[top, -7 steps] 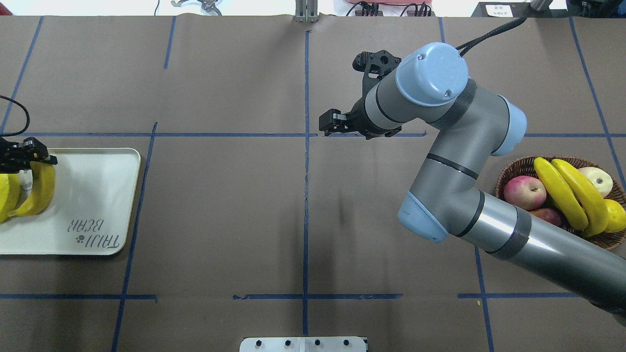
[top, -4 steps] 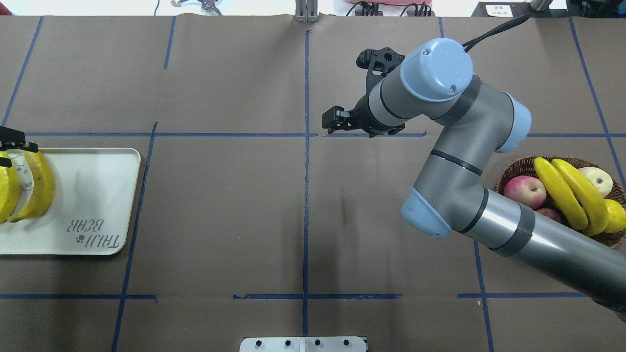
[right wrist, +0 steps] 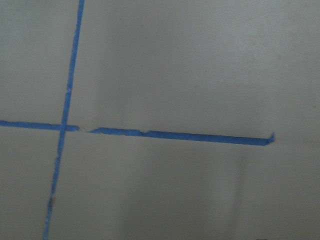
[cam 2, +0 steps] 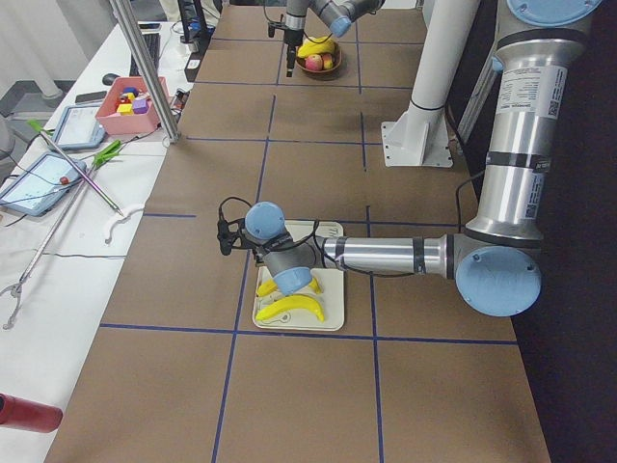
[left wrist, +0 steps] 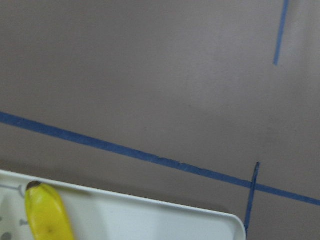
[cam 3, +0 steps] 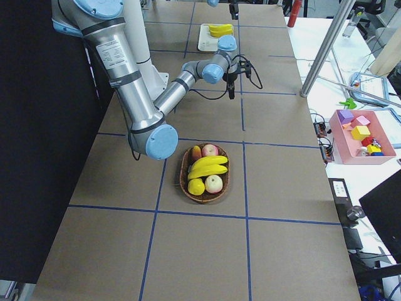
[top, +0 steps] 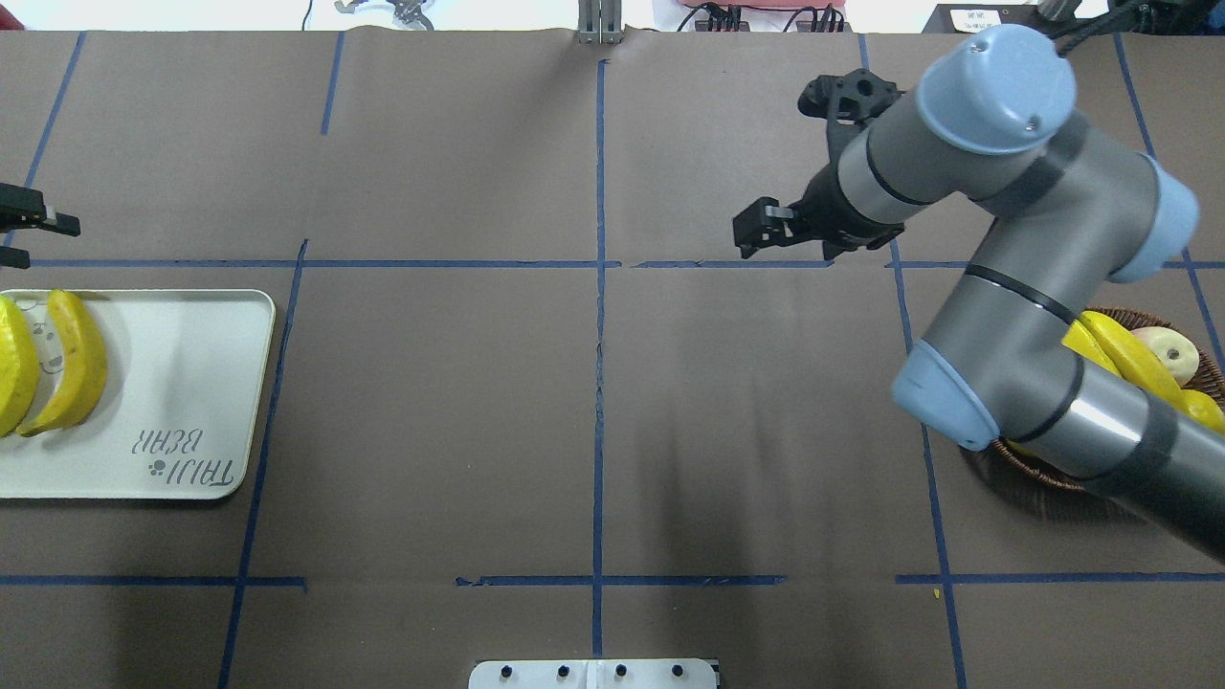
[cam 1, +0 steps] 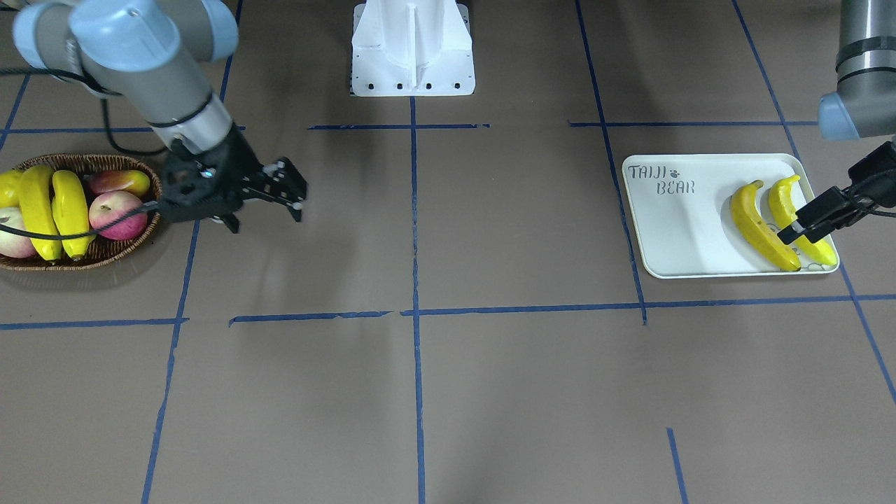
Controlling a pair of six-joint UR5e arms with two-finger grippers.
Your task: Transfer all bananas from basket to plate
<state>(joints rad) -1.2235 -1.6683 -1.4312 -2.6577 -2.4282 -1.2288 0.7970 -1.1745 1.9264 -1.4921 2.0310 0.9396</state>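
Note:
Two yellow bananas (top: 72, 359) lie side by side on the off-white plate (top: 191, 383) at the table's left end; the front view shows them as bananas (cam 1: 759, 224) on the plate (cam 1: 686, 231). My left gripper (top: 43, 242) hovers open and empty just beyond the plate's far edge. Two more bananas (cam 1: 38, 210) lie across the wicker basket (cam 1: 105, 259) at the other end. In the overhead view my right arm covers much of the basket (top: 1034, 469). My right gripper (cam 1: 290, 192) hangs open and empty over bare table beside the basket.
The basket also holds red apples (cam 1: 115, 213), a pale apple and other yellow fruit. The white robot base (cam 1: 413, 49) stands at the table's near middle. Blue tape lines cross the brown table cover between basket and plate.
My left gripper let go of the banana, which now lies on the plate, and drew back past the plate's edge. My right arm swung toward the basket and now covers part of it.

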